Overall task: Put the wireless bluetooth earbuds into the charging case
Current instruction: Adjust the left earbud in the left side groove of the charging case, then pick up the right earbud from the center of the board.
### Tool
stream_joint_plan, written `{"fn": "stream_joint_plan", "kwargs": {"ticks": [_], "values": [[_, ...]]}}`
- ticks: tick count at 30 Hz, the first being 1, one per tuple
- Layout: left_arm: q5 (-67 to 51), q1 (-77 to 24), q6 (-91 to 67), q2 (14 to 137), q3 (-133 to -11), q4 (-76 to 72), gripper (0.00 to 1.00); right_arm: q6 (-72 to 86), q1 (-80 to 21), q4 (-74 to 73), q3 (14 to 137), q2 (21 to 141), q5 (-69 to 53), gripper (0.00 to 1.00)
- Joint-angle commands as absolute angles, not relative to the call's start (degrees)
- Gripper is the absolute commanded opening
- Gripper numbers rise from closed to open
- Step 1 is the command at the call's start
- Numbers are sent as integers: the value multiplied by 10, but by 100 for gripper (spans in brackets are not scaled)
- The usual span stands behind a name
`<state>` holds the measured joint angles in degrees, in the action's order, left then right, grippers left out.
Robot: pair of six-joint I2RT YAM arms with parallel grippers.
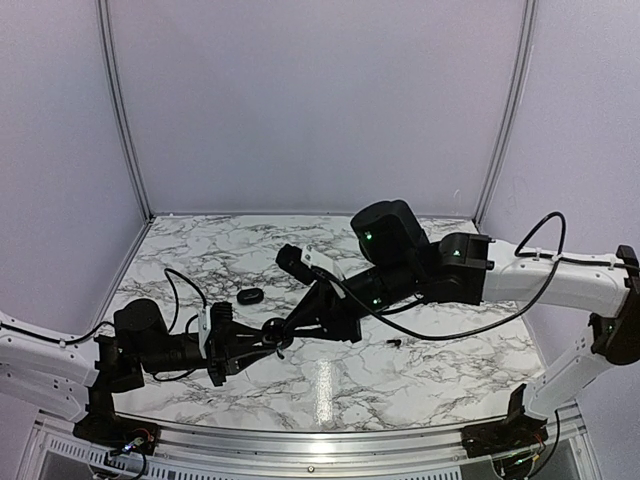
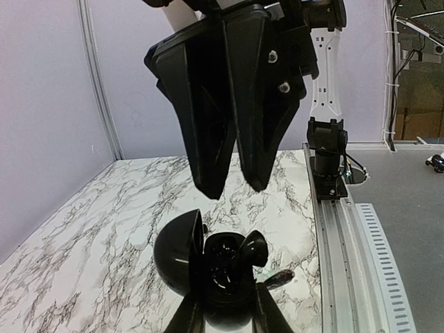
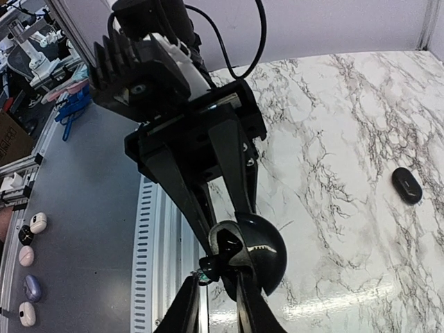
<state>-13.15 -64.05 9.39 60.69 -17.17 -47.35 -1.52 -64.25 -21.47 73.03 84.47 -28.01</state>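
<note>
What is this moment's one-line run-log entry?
left jaws: clamped on open round glossy black charging case | right jaws: open above case | small black earbud: in case, protruding

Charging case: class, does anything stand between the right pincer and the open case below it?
Nothing visible does. The right pincer hangs above the open charging case, which the left pincer grips, with only air between. The lid stands open to one side, and one earbud sits at the case's rim.
</note>
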Motion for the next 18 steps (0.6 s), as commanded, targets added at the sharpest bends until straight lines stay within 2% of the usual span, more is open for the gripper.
{"fn": "stream_joint_plan", "kwargs": {"ticks": [1,12,18], "values": [[-145,-637,87,595,-189,-500,0,-25,-643,-222,750,860,-255,19],[-152,-635,78,600,-189,-505,0,-43,-675,-233,769,881,-218,23],[-149,-635,78,602,-190,-508,0,-36,-683,-242,792,899,-174,15]]}}
